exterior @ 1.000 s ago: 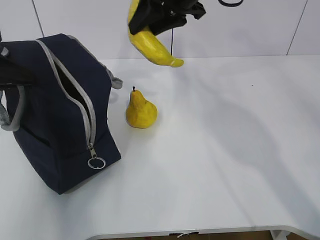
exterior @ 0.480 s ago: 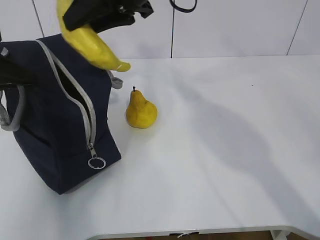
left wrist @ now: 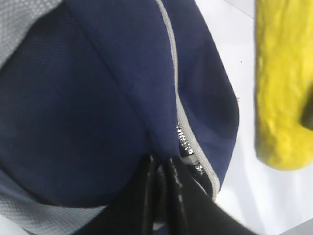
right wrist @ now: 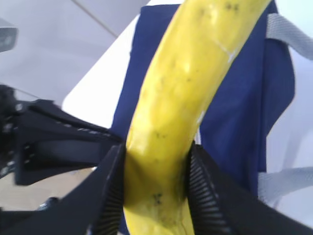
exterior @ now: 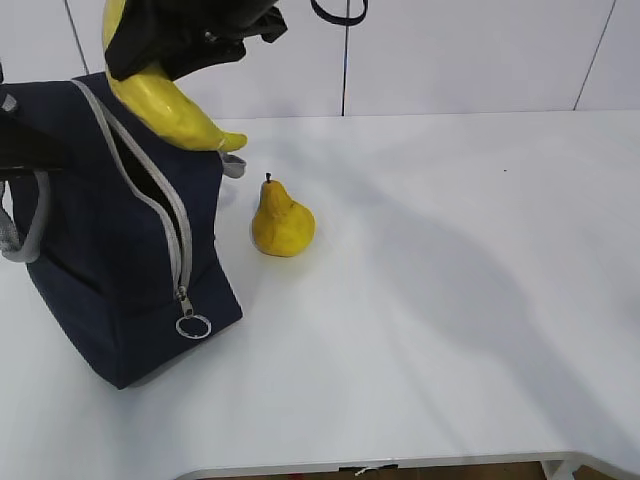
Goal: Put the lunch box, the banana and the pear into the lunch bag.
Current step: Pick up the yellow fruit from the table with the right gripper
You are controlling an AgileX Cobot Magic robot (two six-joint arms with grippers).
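Banana [exterior: 170, 105] hangs at the upper left of the exterior view, clamped between the two ribbed black fingers [right wrist: 110, 196] of the right gripper [exterior: 175, 45], its lower tip poking out toward the right just above the top edge of the lunch bag [exterior: 90, 240]. In the right wrist view the fruit fills the middle of the frame, pinched on both sides, with the navy fabric of the bag directly behind it. The bag stands at the left of the exterior view, its grey zipper [exterior: 165, 215] parted along the top and the ring pull [exterior: 192, 326] dangling at the lower front corner. The left gripper [left wrist: 161, 196], at the bottom of the left wrist view, is pinched tight on the bag's fabric edge beside the zipper teeth, with the banana showing at the right edge of that frame. The pear [exterior: 282, 222] stands upright on the white table [exterior: 450, 300], just right of the bag and below the banana's tip.
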